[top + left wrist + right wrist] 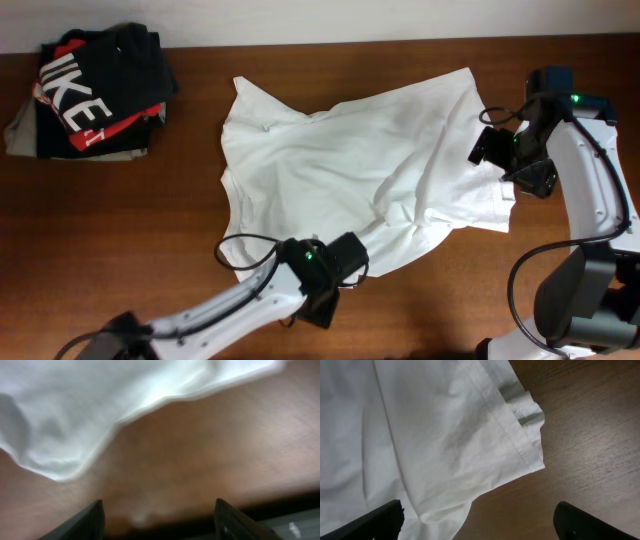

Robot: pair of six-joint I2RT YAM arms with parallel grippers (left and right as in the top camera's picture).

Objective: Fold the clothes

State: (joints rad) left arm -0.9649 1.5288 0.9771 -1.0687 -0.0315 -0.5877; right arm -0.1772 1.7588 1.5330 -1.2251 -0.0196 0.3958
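Observation:
The clothes are a white T-shirt (350,165) lying rumpled and spread in the middle of the brown table (150,220). My left gripper (345,262) sits at the shirt's near edge. In the left wrist view it (159,516) is open over bare wood, with the shirt (65,415) just ahead of the fingertips (94,519). My right gripper (498,152) hovers at the shirt's right edge. From the right wrist it (480,521) stands wide open above a stitched hem (515,435), with cloth under its left finger and wood under its right. Neither holds anything.
At the back left corner a black shirt with white letters and red (95,85) is piled on a grey-olive folded garment (20,130). Black cables loop by the left arm (245,250) and the right arm (530,270). The table's front edge (280,507) runs close behind the left gripper.

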